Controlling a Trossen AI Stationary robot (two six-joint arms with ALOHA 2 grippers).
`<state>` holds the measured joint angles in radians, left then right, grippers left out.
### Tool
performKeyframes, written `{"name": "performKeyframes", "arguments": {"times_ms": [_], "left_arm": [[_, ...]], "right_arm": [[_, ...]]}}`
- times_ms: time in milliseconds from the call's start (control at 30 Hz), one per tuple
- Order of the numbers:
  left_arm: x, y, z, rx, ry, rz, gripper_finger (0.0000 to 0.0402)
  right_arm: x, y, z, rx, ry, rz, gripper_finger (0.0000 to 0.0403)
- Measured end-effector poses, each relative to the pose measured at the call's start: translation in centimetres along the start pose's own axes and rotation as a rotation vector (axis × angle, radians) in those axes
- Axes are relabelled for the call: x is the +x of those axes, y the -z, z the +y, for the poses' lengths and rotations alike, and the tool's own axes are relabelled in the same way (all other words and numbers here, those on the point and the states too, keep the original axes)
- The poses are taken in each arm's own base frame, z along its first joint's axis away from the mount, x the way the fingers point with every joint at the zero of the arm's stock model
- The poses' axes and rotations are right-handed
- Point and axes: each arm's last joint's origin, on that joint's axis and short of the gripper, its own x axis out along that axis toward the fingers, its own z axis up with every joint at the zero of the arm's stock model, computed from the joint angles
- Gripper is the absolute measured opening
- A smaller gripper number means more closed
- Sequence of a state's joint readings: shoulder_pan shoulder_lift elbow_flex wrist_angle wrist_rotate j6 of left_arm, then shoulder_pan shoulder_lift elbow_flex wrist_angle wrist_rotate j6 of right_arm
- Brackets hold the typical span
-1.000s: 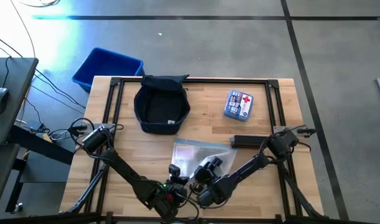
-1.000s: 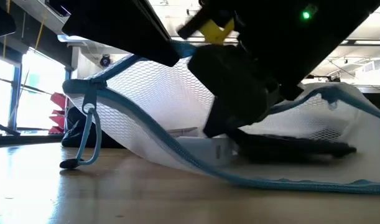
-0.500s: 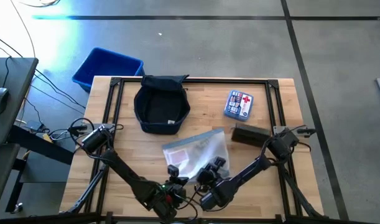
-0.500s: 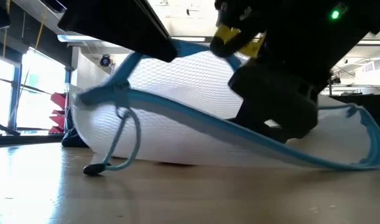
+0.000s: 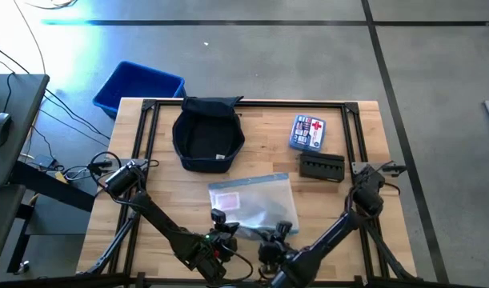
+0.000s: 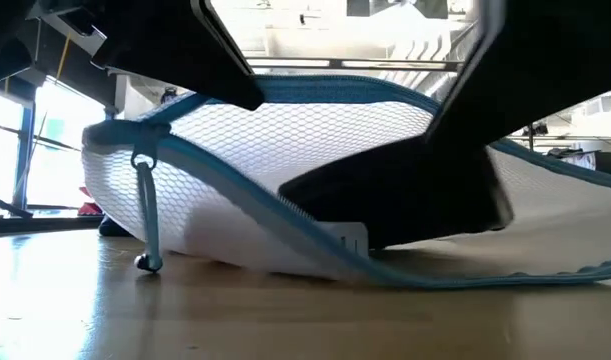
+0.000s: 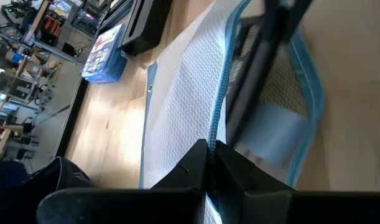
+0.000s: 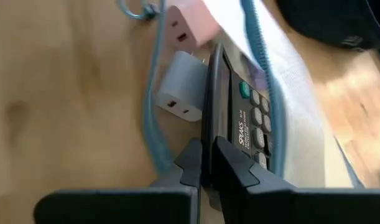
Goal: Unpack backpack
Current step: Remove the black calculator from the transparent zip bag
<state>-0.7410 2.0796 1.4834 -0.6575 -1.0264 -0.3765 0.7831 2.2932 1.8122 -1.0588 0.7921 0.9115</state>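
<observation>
One backpack [image 5: 208,138], sitting at 12 o'clock on bench [image 5: 268,152]: soft, floppy, light; rim offering best hold. Left gripper [image 5: 220,220]: jaws pinching mesh pouch edge; right gripper [image 5: 282,230]: jaws pinching calculator.

Black case [image 5: 322,167] dropped out; mesh pouch [image 5: 254,203] flattened.

From above, the backpack [image 5: 208,134] sits open at the worktop's [image 5: 164,180] eleven o'clock, a blue bin [image 5: 138,86] beyond that corner. A first-aid box [image 5: 307,133] and black case [image 5: 322,166] lie at two o'clock. Both claws, left [image 5: 220,220] and right [image 5: 281,232], meet the mesh pouch [image 5: 254,202] at six.
</observation>
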Motion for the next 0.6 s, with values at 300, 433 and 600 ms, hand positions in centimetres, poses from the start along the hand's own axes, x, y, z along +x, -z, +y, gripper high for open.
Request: {"name": "performKeyframes", "arguments": {"times_ms": [300, 433, 600], "left_arm": [[0.0, 0.0, 0.0, -0.011, -0.005, 0.001, 0.0000], [0.0, 0.0, 0.0, -0.011, -0.008, 0.000, 0.0000], [0.0, 0.0, 0.1, -0.011, -0.008, 0.000, 0.0000]], "right_arm": [[-4.2, -0.6, 1.0, -0.030, -0.106, -0.019, 0.0006], [-8.5, -1.8, 0.9, -0.027, -0.187, -0.038, 0.0006], [-13.3, -2.3, -0.4, -0.027, -0.127, -0.174, 0.0005]]}}
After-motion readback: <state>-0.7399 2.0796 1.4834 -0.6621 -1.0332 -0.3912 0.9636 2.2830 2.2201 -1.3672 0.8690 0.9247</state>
